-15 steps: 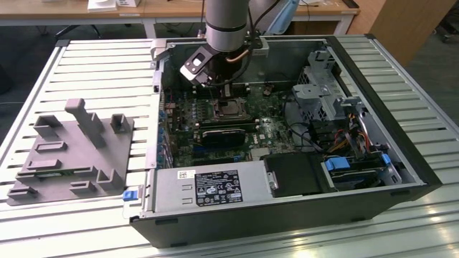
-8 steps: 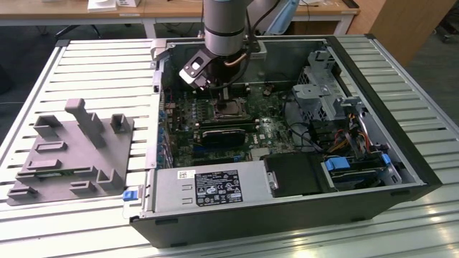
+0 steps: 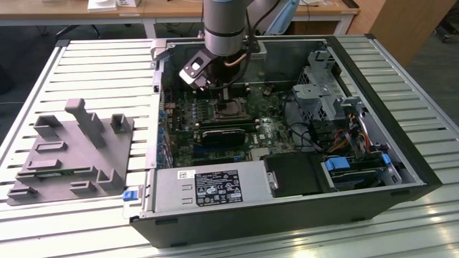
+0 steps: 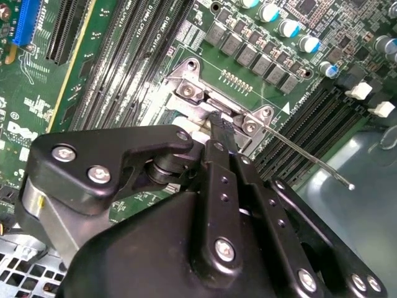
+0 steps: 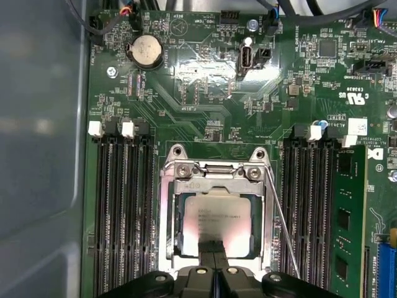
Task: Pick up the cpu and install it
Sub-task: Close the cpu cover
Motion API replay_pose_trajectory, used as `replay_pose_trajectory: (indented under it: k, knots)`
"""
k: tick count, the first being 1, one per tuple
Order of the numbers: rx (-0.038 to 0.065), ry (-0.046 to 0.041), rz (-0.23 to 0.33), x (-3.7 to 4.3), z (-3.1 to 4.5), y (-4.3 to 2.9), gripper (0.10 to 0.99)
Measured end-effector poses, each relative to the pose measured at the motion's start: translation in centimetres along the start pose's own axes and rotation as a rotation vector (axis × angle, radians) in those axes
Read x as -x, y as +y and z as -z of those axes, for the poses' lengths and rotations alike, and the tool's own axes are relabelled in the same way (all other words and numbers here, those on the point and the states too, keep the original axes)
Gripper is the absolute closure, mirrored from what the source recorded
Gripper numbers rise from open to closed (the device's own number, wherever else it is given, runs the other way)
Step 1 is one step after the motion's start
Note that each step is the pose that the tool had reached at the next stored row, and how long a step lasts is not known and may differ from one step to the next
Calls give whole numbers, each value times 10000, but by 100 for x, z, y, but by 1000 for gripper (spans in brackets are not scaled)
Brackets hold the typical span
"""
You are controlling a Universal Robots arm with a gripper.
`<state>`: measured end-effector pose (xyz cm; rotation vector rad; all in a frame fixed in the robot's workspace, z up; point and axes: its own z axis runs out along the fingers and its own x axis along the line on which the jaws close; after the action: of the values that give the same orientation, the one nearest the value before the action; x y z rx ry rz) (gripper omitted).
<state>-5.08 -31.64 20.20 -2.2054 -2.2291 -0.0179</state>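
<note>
One cpu (image 5: 214, 217) lies flat in the socket (image 5: 214, 180), as we see it. Our gripper (image 5: 212, 245) hangs over its edge, fingers pressed together, gripping nothing.

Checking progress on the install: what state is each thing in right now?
cpu: lying flat in the socket.
lever: unlatched, angled away from the socket.
gripper: jaws shut, tip over the cpu.
computer case: on its side, panel off.
</note>
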Motion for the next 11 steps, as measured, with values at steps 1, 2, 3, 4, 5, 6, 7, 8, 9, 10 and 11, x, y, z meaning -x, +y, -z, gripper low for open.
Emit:
replay_pose_trajectory:
  k: [1, 2, 3, 4, 5, 6, 7, 8, 9, 10, 11]
  knots:
    - [-2, -3, -1, 0, 14, 0, 980]
    - [-2, -3, 0, 0, 25, 0, 980]
    - [-2, -3, 0, 0, 30, 0, 980]
    - [-1, -1, 1, 0, 30, 3, 980]
    - [-2, -2, 0, 0, 30, 14, 980]
    - [-5, -3, -1, 0, 31, 35, 980]
    - [-8, -3, -1, 1, 31, 58, 980]
    - [-10, -3, 0, 1, 31, 81, 980]
    - [-11, -3, 0, 1, 30, 101, 980]
    - [-13, -4, 0, 2, 31, 119, 980]
    - [-13, -4, 0, 2, 31, 136, 980]
